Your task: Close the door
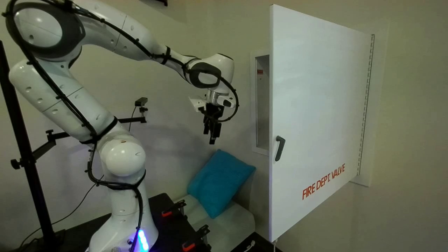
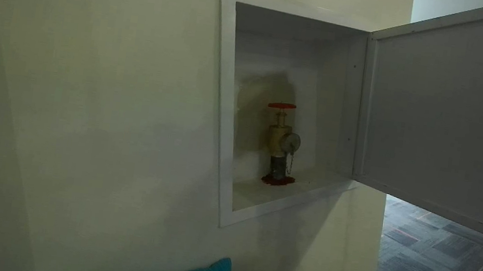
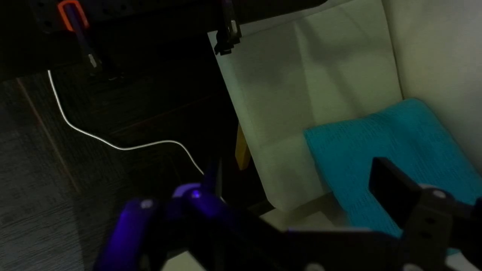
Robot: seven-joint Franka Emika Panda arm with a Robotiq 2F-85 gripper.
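Door (image 1: 316, 115), a big flat white rectangular panel, stands wide open in both ext. views, sticking out from the pale plain wall (image 1: 416, 122) w/ a long thin hinge (image 1: 365, 105) down 1 side. Bright red letters (image 1: 323, 181) low on it say FIRE DEPT. VALVE, & a small dark bent handle (image 1: 279, 148) sits by the free edge. In an ext. view I see a white boxy hole (image 2: 333, 100) in the wall; inside stands a yellow brass-like valve (image 2: 275, 142) w/ a round red wheel (image 2: 282, 105) on top.

White jointed robot arm (image 1: 90, 106) bends over, & its black 2-finger gripper (image 1: 210, 136) points down, apart from the door. In the wrist view its jaws are spread far apart, w/ nothing held. Lower down, a bright blue sq. cloth pillow (image 1: 220, 185) leans by the wall, on a pale soft seat (image 1: 238, 224). A thin white cord (image 3: 130, 148) wiggles over the dark floor (image 3: 37, 210).
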